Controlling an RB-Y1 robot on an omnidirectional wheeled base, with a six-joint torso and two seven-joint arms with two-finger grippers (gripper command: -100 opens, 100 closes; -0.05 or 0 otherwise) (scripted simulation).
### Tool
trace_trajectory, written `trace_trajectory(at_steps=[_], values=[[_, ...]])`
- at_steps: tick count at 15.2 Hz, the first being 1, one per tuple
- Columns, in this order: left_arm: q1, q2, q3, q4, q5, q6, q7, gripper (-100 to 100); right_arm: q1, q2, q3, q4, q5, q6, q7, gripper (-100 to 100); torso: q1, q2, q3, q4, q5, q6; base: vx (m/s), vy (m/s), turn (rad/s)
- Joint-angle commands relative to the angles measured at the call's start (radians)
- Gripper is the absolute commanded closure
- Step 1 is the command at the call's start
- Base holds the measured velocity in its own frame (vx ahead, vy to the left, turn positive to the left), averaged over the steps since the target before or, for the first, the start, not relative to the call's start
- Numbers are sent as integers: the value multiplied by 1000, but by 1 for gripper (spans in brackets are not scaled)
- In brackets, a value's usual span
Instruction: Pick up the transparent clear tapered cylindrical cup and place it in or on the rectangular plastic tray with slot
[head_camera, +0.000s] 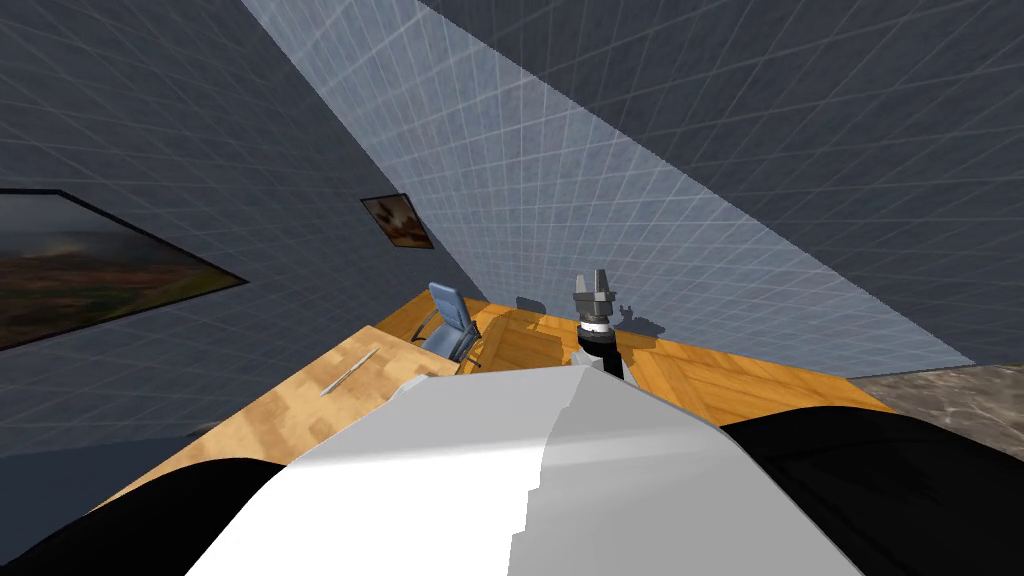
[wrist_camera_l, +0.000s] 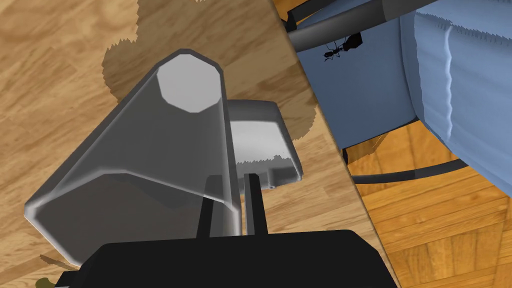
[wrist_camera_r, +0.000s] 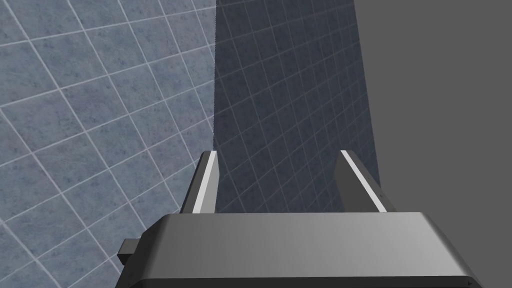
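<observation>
Over the table (wrist_camera_l: 60, 75) — left gripper (wrist_camera_l: 230, 192) clamps the cup (wrist_camera_l: 165, 145) wall, tray (wrist_camera_l: 260, 135) just beyond — right gripper (wrist_camera_r: 277, 155) fingers spread apart.

Clear tapered cup (wrist_camera_l: 150, 150), faceted w/ flat base, is pinched at its rim wall by the left tool (wrist_camera_l: 231, 182), narrow end pointing toward the light wood bench (wrist_camera_l: 60, 75). Grey-white rect. tray (wrist_camera_l: 262, 137) lies on the bench near its edge, just beyond the cup.
</observation>
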Motion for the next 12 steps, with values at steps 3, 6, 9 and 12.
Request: trace_trajectory(at_steps=[3,6,9,12], values=[[68,27,79,54,69,24,-52,100,0,0,0,0,0,0,0,0,0,0,0,0,0,0,18,2,-84],[109,43,125,90,112,37,-83,100,0,0,0,0,0,0,0,0,1,0,0,0,0,0,13,12,-70],[148,59,168,125,154,51,-111,100,0,0,0,0,0,0,0,0,2,0,0,-1,0,0,10,23,-76],[200,83,224,175,214,72,-148,100,0,0,0,0,0,0,0,0,2,0,0,0,-1,0,10,28,-82]])
